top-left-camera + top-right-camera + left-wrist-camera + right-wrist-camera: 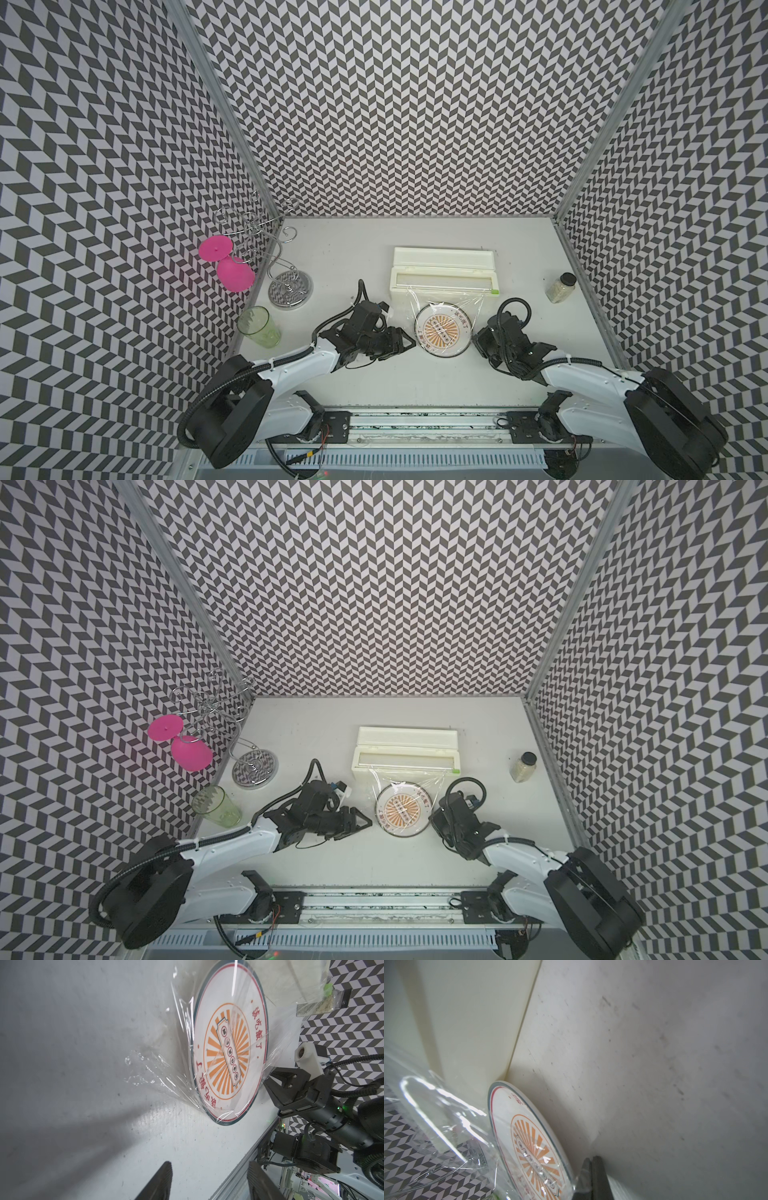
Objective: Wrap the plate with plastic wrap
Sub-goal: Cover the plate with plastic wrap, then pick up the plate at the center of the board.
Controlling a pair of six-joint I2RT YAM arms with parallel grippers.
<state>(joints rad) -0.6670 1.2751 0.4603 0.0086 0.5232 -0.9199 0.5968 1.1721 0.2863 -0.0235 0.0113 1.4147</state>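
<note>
Left hand (209, 1166) is spread open with nothing in it (sits just beside the plate (442, 330), not touching). Right hand (591, 1162) is clamped shut on the plastic wrap (446, 296) at the plate's opposite rim. The plate lies flat on the counter (415, 386) under that wrap, far rim against the dispenser box (444, 272). Open counter on the plate's near side.

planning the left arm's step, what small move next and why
Probably ease the open left gripper toward the loose plastic wrap crumpled on the table beside the plate and pinch it. The right gripper looks shut on the film at the opposite rim, so only this side lies unsecured.
</note>
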